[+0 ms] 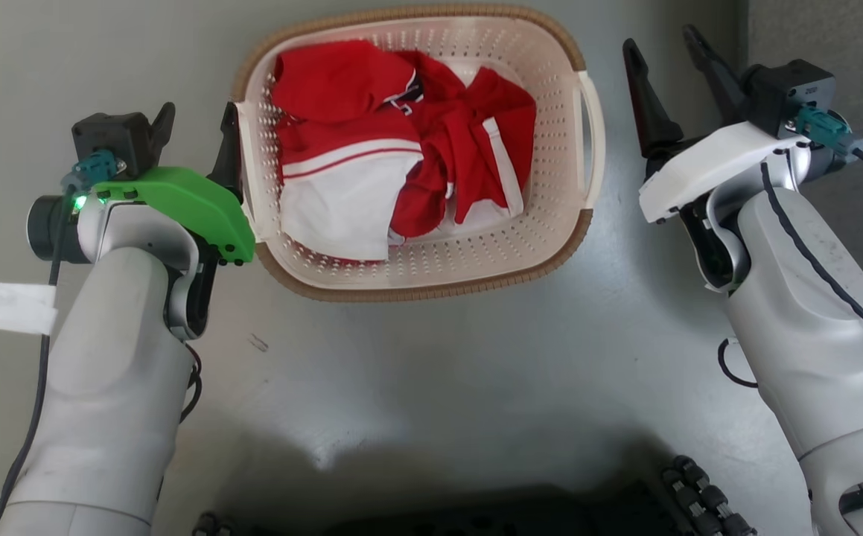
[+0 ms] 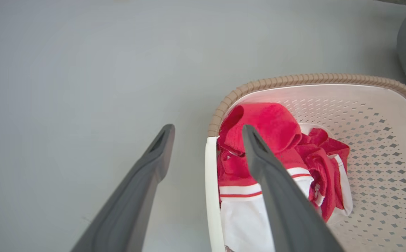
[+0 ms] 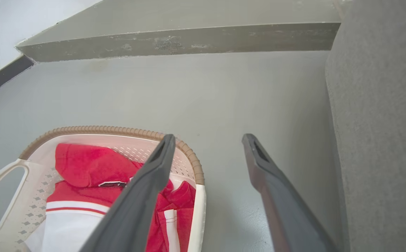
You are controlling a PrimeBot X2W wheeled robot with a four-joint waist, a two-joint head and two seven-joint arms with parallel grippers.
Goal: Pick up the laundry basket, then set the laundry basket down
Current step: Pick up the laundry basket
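We stand on a smooth grey floor [image 1: 431,357]. The laundry basket [image 1: 476,246] sits on it before us, holding red and white clothes [image 1: 349,82]. Our left gripper [image 1: 199,119] has its fingers spread, one on each side of the basket's left handle [image 2: 210,189]. Our right gripper [image 1: 660,41] is spread wide too, just beside the right handle [image 1: 595,126], not touching. The right wrist view adds a low step [image 3: 178,40] at the floor's far edge and a grey fuzzy thing [image 3: 378,122].
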